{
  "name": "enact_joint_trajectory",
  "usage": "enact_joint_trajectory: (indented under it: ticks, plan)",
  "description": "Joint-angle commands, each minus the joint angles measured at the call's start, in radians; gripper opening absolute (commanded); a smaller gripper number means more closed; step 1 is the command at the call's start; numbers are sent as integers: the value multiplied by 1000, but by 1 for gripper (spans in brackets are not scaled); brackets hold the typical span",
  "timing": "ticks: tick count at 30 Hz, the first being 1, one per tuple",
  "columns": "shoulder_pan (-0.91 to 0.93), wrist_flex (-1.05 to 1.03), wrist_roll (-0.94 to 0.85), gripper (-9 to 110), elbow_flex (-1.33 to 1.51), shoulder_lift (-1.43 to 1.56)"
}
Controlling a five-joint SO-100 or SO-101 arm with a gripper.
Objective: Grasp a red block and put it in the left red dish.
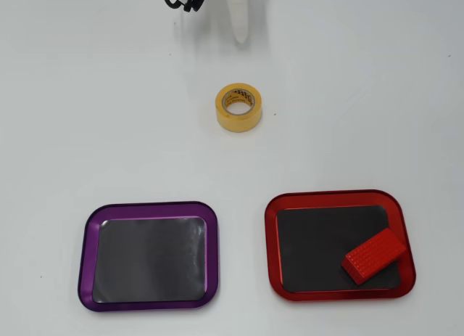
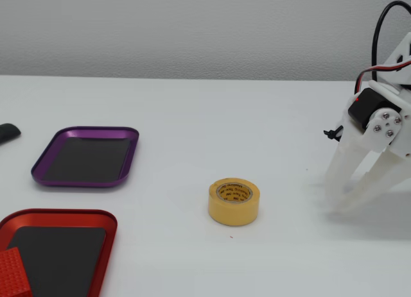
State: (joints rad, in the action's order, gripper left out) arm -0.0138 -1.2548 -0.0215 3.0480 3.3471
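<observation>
The red block (image 1: 373,255) lies tilted inside the red dish (image 1: 272,242), in its right front corner in the overhead view. In the fixed view the block (image 2: 13,274) shows at the bottom left edge, inside the same dish (image 2: 109,246). My gripper (image 2: 336,194) is at the far right of the fixed view, far from the dish. Its white fingers (image 2: 340,159) point down at the table, closed and holding nothing. In the overhead view the gripper (image 1: 241,31) shows only partly, at the top edge.
A yellow tape roll (image 1: 239,122) stands mid-table between gripper and trays; it also shows in the fixed view (image 2: 234,210). A purple-rimmed tray (image 1: 87,256) with nothing in it lies beside the red dish, also in the fixed view (image 2: 131,152). A small black object (image 2: 8,131) sits at the left edge.
</observation>
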Motion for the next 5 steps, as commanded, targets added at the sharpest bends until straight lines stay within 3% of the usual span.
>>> enact_joint_trajectory:
  ticks: [1,5]
  plan:
    - [6,8,3,0,5,86]
    - [6,8,3,0,5,86]
